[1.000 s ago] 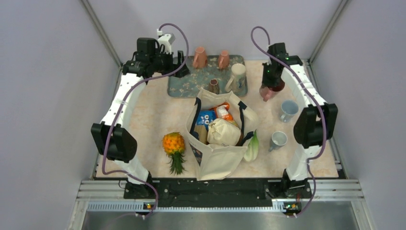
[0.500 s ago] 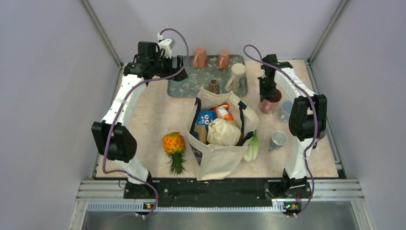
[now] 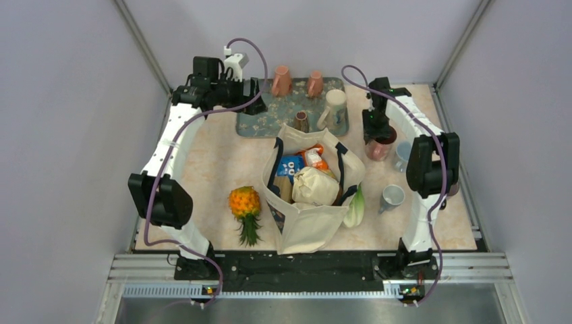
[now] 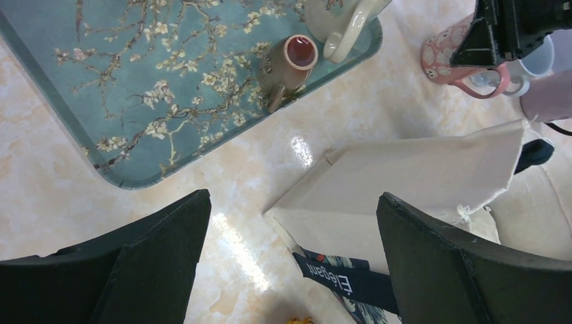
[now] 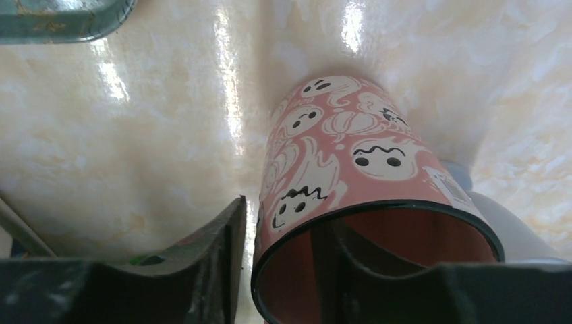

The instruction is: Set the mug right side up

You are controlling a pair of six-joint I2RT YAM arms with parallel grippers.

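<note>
Straddling the mug's [image 5: 351, 169] rim, our right gripper [image 5: 280, 226] stands parted, one finger inside, one outside, neither pinching. The mug stands mouth-up on the table [image 5: 135, 135] beside the bag [image 3: 310, 202]. We judge it stiff, slippery and breakable; grip the wall. Our left gripper [image 4: 293, 202] gapes.

Right wrist view: the pink mug [image 5: 357, 182] is cut off by the bottom edge, and its handle is out of sight. The tray [image 5: 61, 17] shows one corner only.
Top view: the right gripper [image 3: 375, 135] covers the mug's mouth.
Left wrist view: the cream mug [image 4: 322, 12] is cut by the top edge.
</note>
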